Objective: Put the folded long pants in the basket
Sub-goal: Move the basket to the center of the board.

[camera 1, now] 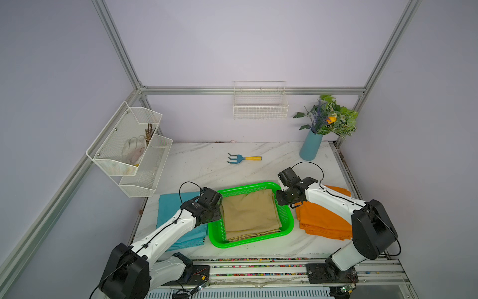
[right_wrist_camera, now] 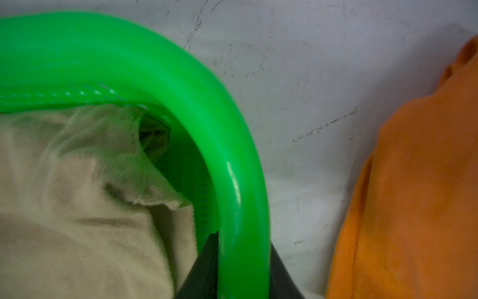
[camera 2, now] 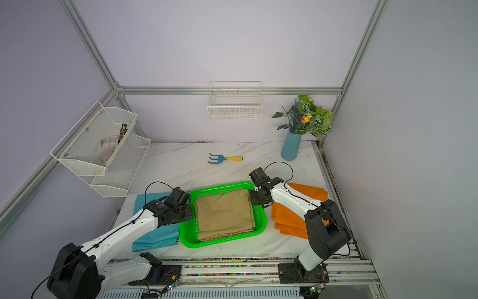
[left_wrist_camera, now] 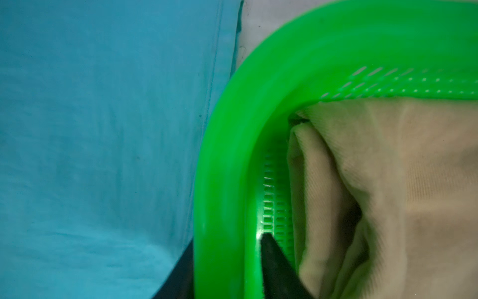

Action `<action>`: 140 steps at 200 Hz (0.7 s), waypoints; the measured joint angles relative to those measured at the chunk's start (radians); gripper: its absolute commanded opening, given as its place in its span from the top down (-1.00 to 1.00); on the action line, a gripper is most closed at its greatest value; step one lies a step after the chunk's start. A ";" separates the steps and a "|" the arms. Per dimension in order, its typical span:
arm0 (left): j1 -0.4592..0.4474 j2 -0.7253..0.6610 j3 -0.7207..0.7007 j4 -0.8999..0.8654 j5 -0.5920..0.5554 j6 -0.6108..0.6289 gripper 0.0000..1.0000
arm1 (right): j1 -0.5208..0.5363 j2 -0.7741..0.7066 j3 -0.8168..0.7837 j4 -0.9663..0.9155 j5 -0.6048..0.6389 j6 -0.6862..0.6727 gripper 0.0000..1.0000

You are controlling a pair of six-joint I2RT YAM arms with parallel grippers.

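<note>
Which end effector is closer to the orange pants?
Right. The right end effector grips the basket rim nearest the orange pants; the left end effector grips the opposite rim, beside the teal pants.

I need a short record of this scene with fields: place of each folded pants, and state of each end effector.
tan pants: inside the basket
teal pants: on table, robot's left of basket
orange pants: on table, robot's right of basket
left end effector: closed on basket rim
right end effector: closed on opposite basket rim
</note>
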 measured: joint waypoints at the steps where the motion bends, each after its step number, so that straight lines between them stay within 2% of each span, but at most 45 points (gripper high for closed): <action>1: 0.000 0.002 0.001 -0.001 0.001 0.002 0.84 | 0.000 0.001 0.002 0.000 0.000 0.000 0.59; 7: 0.006 0.018 0.015 -0.002 0.004 0.006 0.95 | -0.004 0.011 0.012 0.000 0.003 0.001 0.61; 18: 0.016 0.051 0.046 0.016 0.021 0.007 1.00 | -0.017 0.030 0.034 -0.003 0.008 -0.006 0.66; 67: 0.096 0.272 0.227 0.054 0.032 0.097 1.00 | -0.065 0.180 0.216 -0.044 0.040 -0.034 0.70; 113: 0.262 0.555 0.515 0.104 0.109 0.226 1.00 | -0.113 0.470 0.613 -0.079 0.030 -0.071 0.68; 140: 0.314 0.705 0.702 0.098 0.142 0.287 1.00 | -0.133 0.625 0.841 -0.105 0.029 -0.076 0.66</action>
